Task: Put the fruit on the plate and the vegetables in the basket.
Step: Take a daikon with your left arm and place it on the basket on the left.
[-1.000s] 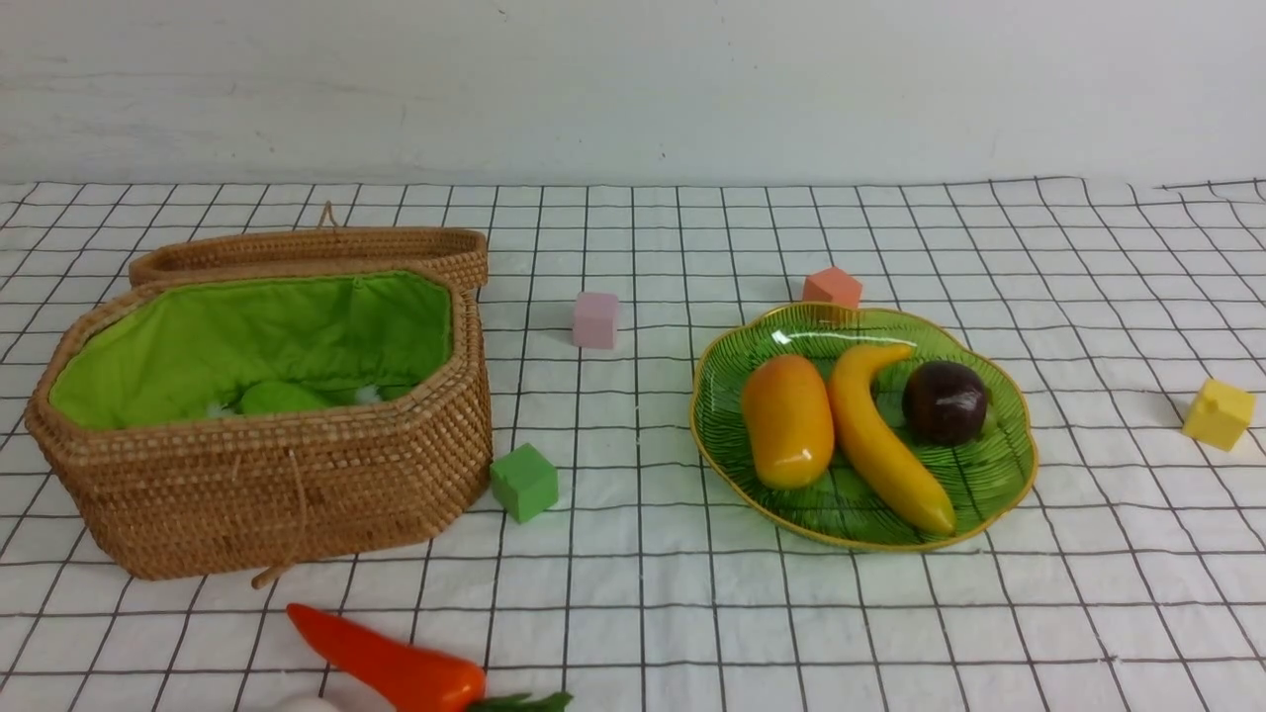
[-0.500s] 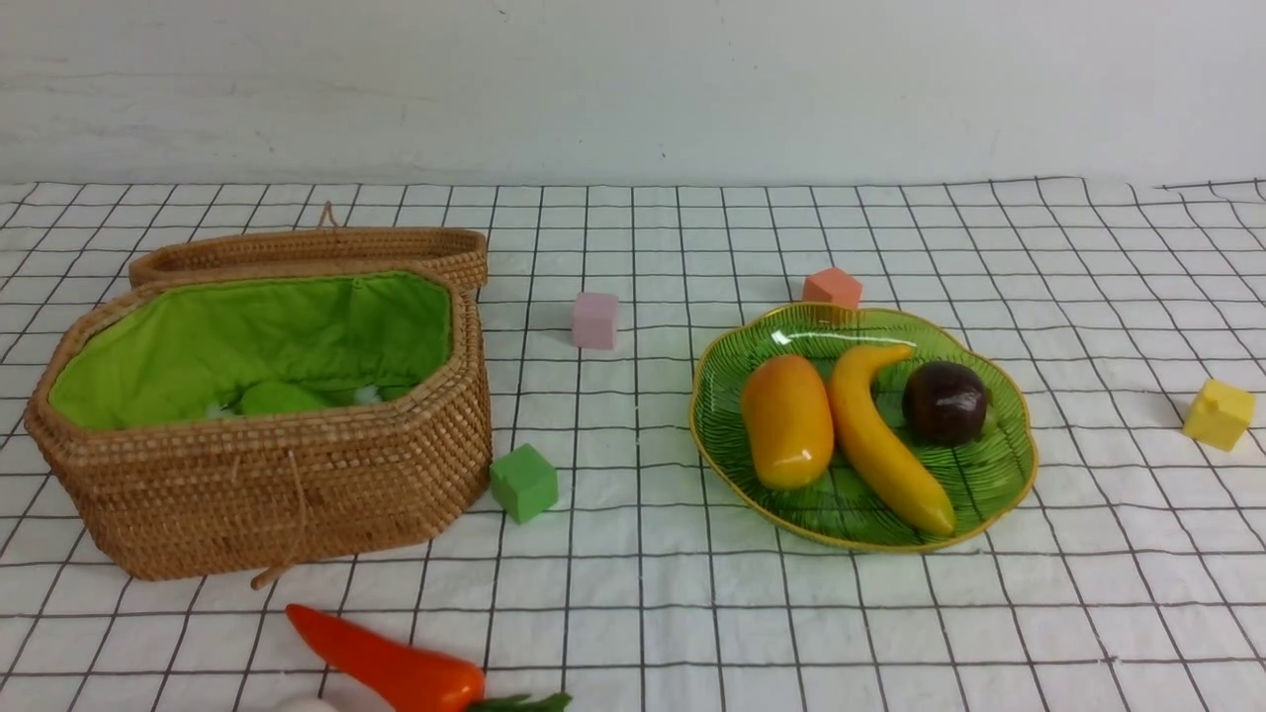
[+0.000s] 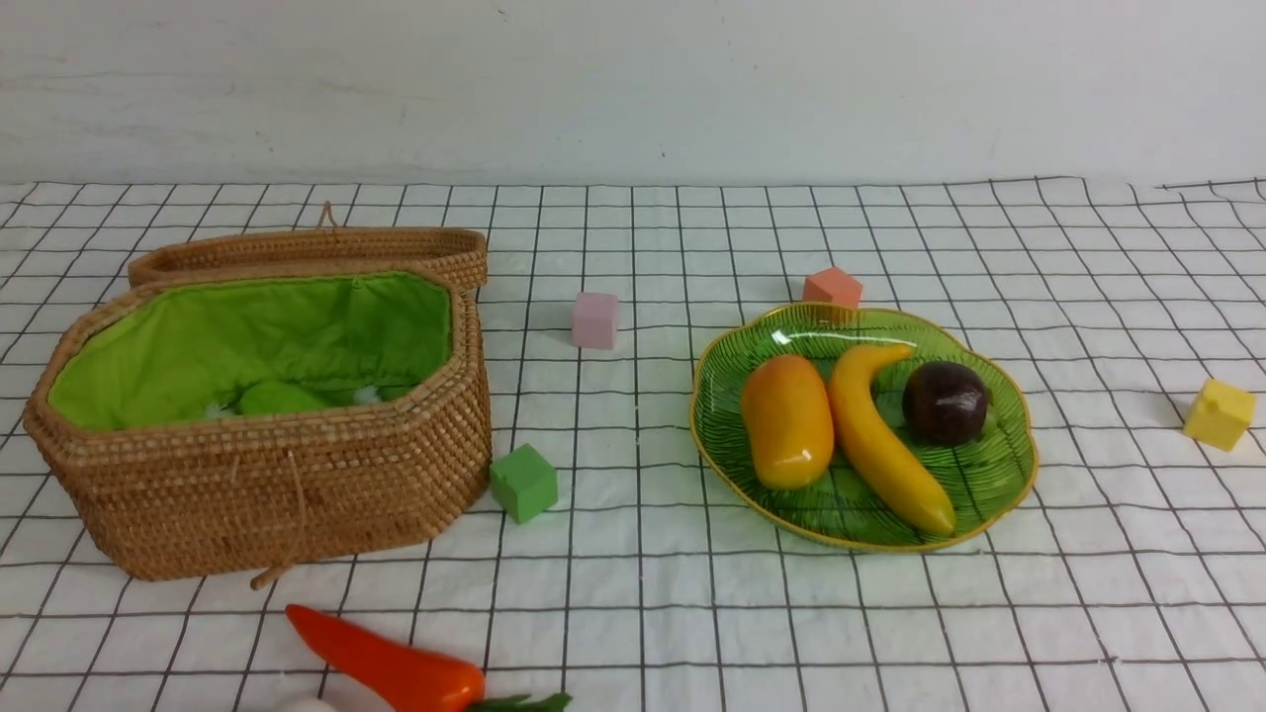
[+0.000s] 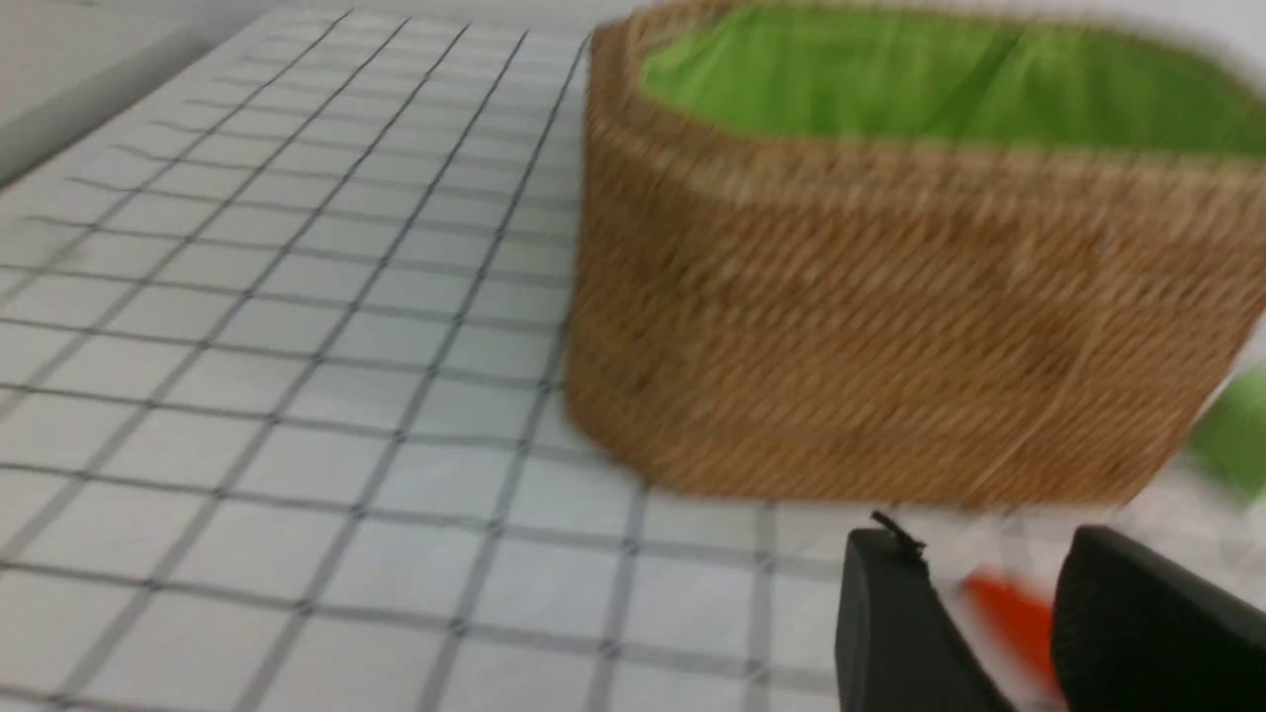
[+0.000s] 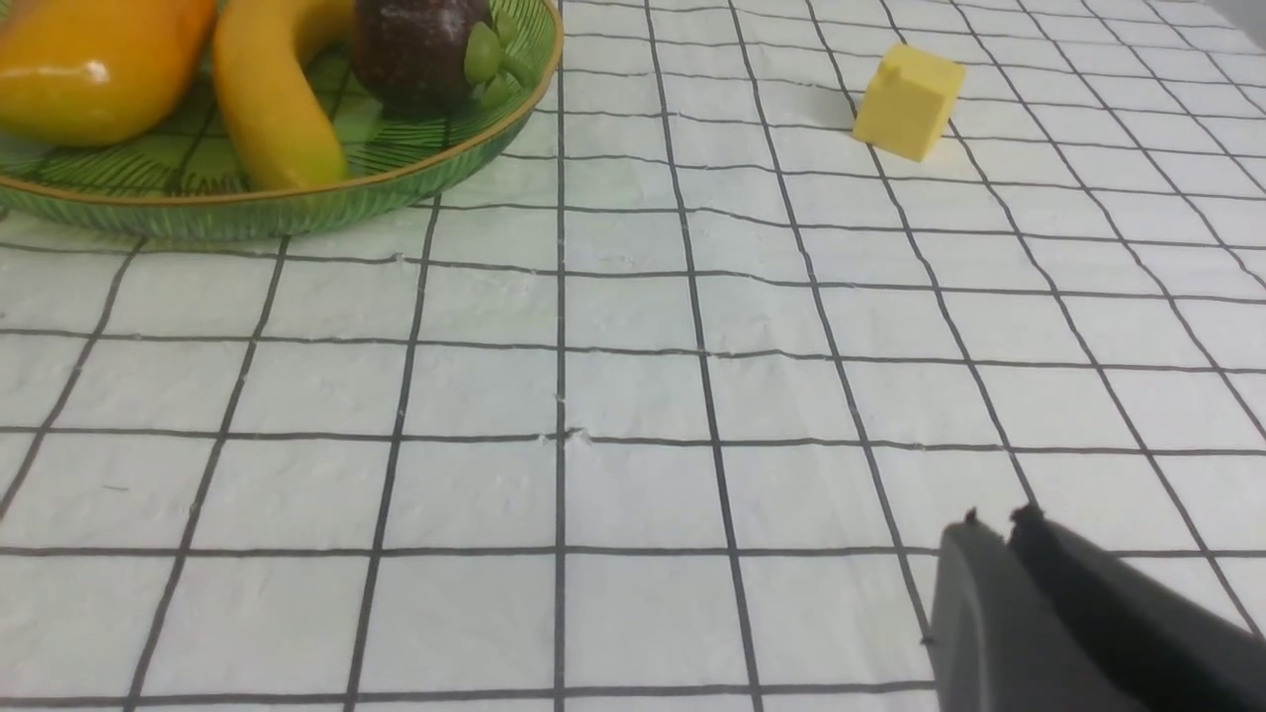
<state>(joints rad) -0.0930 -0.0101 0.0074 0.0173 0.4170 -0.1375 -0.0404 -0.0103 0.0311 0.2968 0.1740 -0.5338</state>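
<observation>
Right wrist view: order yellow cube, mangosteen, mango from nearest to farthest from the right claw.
1. Yellow cube, alone on the cloth, ahead of the right claw.
2. Mangosteen, on the plate, cube side.
3. Mango, beyond the banana.

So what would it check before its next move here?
1. Plate loaded: ok; mango, banana and mangosteen lie in it.
2. Basket open: ok, lid flipped back.
3. Pepper in basket: not ok; it lies on the cloth in front.
4. Left gripper ready: ok, jaws apart, pepper showing between them.
5. Right gripper empty: ok, shut on nothing.
6. Radish placement: cannot tell, barely in view.
</observation>
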